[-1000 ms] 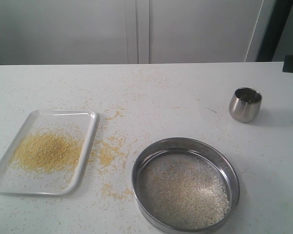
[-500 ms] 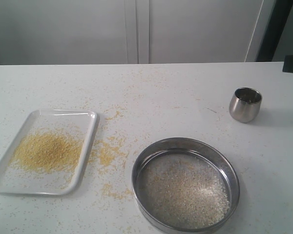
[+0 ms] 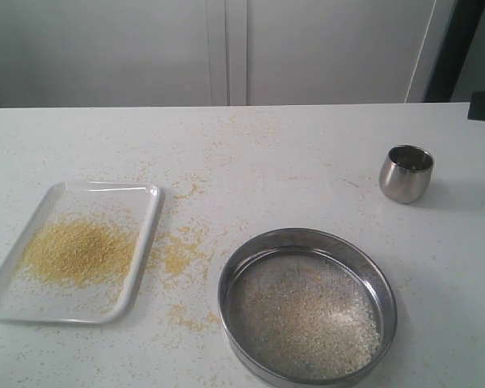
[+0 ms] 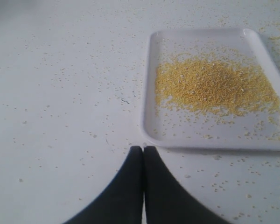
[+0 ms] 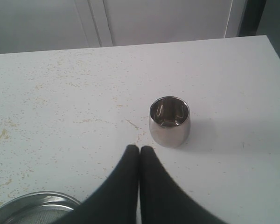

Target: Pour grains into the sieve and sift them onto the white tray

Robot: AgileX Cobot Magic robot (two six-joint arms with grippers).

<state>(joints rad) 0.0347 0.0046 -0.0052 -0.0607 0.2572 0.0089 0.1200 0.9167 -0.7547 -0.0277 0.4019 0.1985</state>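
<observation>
The sieve (image 3: 307, 314), a wide steel ring with grey mesh, rests on the table at the front right with pale beige grains (image 3: 311, 323) spread over its mesh; its rim (image 5: 35, 201) shows in the right wrist view. The white tray (image 3: 142, 242) lies at the left with a heap of fine yellow grains (image 3: 77, 252) on it, seen too as the tray (image 4: 151, 112) and the yellow heap (image 4: 214, 86) in the left wrist view. My left gripper (image 4: 143, 149) is shut and empty well above the table, short of the tray. My right gripper (image 5: 139, 148) is shut and empty, high above the table, well away from the steel cup (image 5: 170, 121). Neither gripper shows in the exterior view.
A small rounded steel cup (image 3: 406, 173) stands upright at the back right. Yellow specks (image 3: 178, 255) are strewn over the tabletop between tray and sieve and farther back. A white wall with cabinet panels runs behind the table's far edge (image 3: 226, 106).
</observation>
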